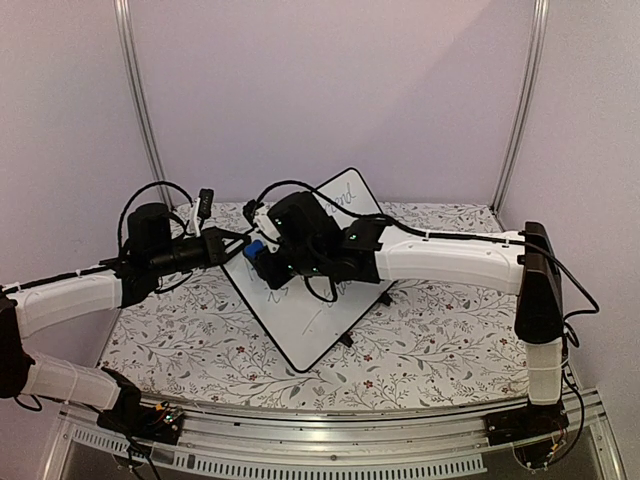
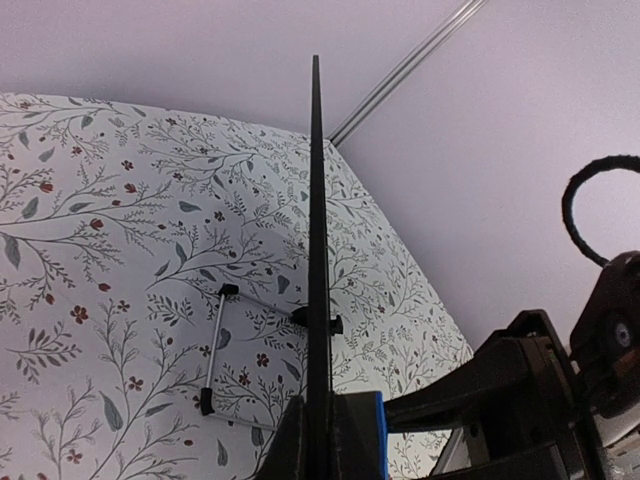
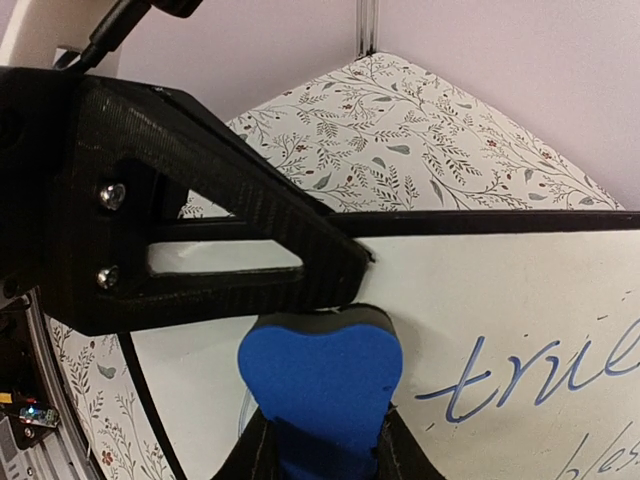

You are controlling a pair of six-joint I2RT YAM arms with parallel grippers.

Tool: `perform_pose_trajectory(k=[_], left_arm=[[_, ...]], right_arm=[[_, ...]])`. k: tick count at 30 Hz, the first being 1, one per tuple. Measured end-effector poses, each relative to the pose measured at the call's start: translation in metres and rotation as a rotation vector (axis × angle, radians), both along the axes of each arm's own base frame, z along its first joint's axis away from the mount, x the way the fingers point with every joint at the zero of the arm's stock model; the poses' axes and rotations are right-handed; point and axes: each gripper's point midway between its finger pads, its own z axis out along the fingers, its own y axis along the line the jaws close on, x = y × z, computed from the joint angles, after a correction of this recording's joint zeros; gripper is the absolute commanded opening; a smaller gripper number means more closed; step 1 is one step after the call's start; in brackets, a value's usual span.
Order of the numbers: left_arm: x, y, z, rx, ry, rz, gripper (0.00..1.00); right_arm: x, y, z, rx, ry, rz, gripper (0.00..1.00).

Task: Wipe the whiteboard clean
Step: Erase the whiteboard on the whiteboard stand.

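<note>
**Two tools on one whiteboard**

Both of my tools are closed on something. My left tool (image 1: 236,246) is clamped on the left edge of the glossy white rectangular whiteboard with a thin black frame (image 1: 312,305). In the left wrist view that frame (image 2: 317,230) runs edge-on straight up between the fingers of the left tool (image 2: 318,445).

My right tool (image 1: 264,256) grips a small blue foam eraser block (image 1: 256,250). In the right wrist view the fingers of the right tool (image 3: 322,455) pinch the eraser (image 3: 320,375) from both sides. Its rounded blue end lies against the white face, just below the board's top frame and close under the black body of the left tool (image 3: 200,230).

The whiteboard stands tilted near the middle of the desk covered in a white cloth with a floral print (image 1: 430,345), turned at an angle so one corner points towards my bases. Its small black stand feet (image 1: 346,341) rest on the cloth. Behind the board, the left wrist view shows a thin metal wire stand leg with black tips (image 2: 214,350) lying on the cloth.

Blue handwritten words (image 3: 530,380) are on the face of the board, to the right of the eraser.
</note>
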Motion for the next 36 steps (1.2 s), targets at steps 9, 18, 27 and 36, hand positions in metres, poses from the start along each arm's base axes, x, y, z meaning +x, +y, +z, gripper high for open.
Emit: perform_pose_trajectory(k=[9, 18, 27, 36], left_arm=[[0.0, 0.0, -0.001, 0.001, 0.001, 0.002, 0.0], [0.001, 0.001, -0.002, 0.005, 0.004, 0.011, 0.0], [0.001, 0.001, -0.002, 0.004, 0.003, 0.008, 0.0], [0.0, 0.0, 0.0, -0.001, -0.001, 0.0, 0.0]], right_arm=[[-0.003, 0.002, -0.003, 0.004, 0.018, 0.033, 0.0], [-0.008, -0.006, -0.019, -0.008, 0.026, 0.034, 0.0], [-0.022, -0.011, -0.03, -0.034, 0.037, 0.051, 0.0], [-0.017, -0.001, -0.012, -0.042, 0.028, 0.057, 0.0]])
